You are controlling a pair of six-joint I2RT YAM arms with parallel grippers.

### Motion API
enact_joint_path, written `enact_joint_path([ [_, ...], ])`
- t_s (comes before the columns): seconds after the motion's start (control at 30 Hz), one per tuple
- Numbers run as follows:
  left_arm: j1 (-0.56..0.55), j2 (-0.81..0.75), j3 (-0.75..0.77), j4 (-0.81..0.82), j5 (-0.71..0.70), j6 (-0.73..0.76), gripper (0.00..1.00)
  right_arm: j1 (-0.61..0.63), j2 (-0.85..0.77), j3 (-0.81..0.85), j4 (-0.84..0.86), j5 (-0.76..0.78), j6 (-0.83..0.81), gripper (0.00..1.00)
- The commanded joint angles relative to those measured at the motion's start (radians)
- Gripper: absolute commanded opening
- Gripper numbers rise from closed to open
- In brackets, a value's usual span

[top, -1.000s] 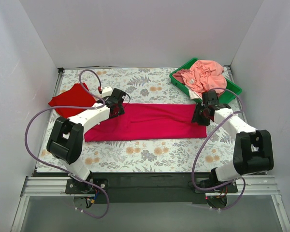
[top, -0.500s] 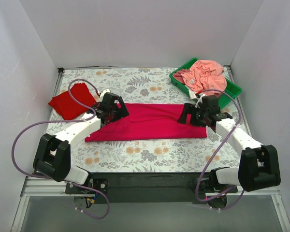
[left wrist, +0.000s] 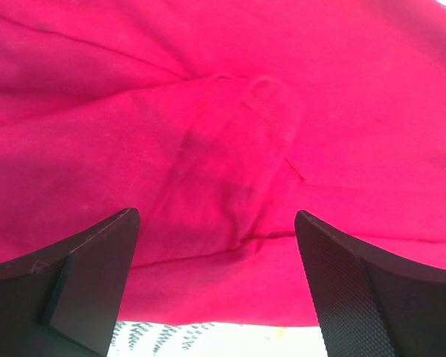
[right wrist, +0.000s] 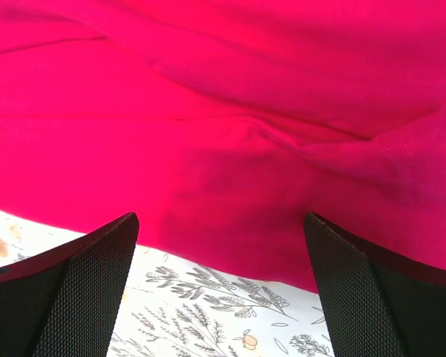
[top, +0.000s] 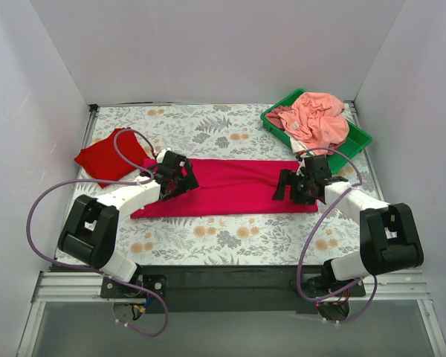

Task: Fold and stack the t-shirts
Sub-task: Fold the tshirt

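Here the crimson t-shirt [top: 234, 186] lies as a long folded band across the middle of the worktop [top: 208, 234]. The left jaws stand wide open over its left end and the right jaws over its right end, both holding nothing. The scarlet t-shirt [top: 108, 156] lies far left.

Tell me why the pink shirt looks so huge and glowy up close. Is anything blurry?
Left wrist view: the camera sits close over the crimson shirt, so it fills the frame; its folds look slightly soft, darker at the left. Right wrist view: the red glows brightest at the left; the floral cloth is crisp. Top view: even light, everything sharp, hardly any shadows.
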Motion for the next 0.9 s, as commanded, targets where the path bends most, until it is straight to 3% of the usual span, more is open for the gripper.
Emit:
enact_joint_path([
  [0.0, 0.005, -0.018, 0.006, -0.042, -0.094, -0.019, 0.83, 0.000, 0.015, -0.016, 0.025, 0.068, 0.010, 0.98],
  [0.13, 0.005, -0.022, -0.007, -0.099, -0.167, -0.042, 0.77, 0.000, 0.028, -0.024, 0.025, 0.079, 0.015, 0.98],
  [0.27, 0.009, -0.019, -0.009, -0.132, -0.207, -0.040, 0.59, -0.002, 0.035, -0.026, 0.022, 0.088, 0.019, 0.98],
  [0.47, 0.009, -0.009, -0.014, -0.137, -0.210, -0.013, 0.48, -0.008, 0.038, -0.026, 0.019, 0.088, 0.016, 0.98],
  [0.87, 0.009, 0.013, -0.011, -0.155, -0.145, 0.010, 0.44, -0.010, 0.035, -0.035, 0.017, 0.076, 0.015, 0.98],
])
